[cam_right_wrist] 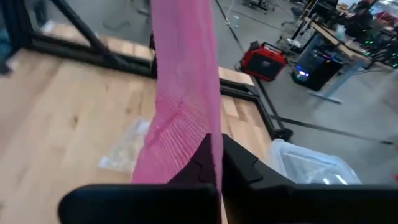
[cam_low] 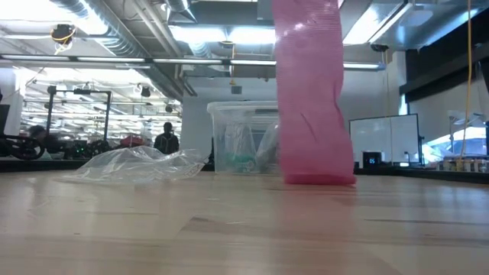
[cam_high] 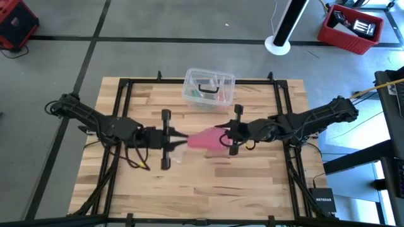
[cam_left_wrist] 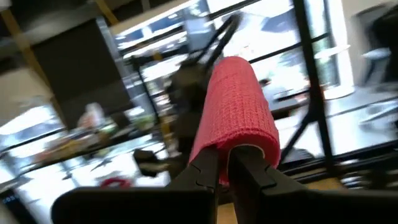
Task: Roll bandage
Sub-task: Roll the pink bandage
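Bandage (cam_high: pixel 205 138) hangs between both clamped tools, table edges well apart

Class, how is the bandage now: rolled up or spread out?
Partly rolled: the bandage is wound at the left gripper, while its strip hangs to the table from the right gripper.

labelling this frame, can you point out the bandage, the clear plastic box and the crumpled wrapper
bandage (cam_low: pixel 313 114): low view, middle of the hanging pink strip
clear plastic box (cam_high: pixel 209 89): high view, its see-through wall near the table's far edge
crumpled wrapper (cam_low: pixel 137 164): low view, middle of the clear plastic heap
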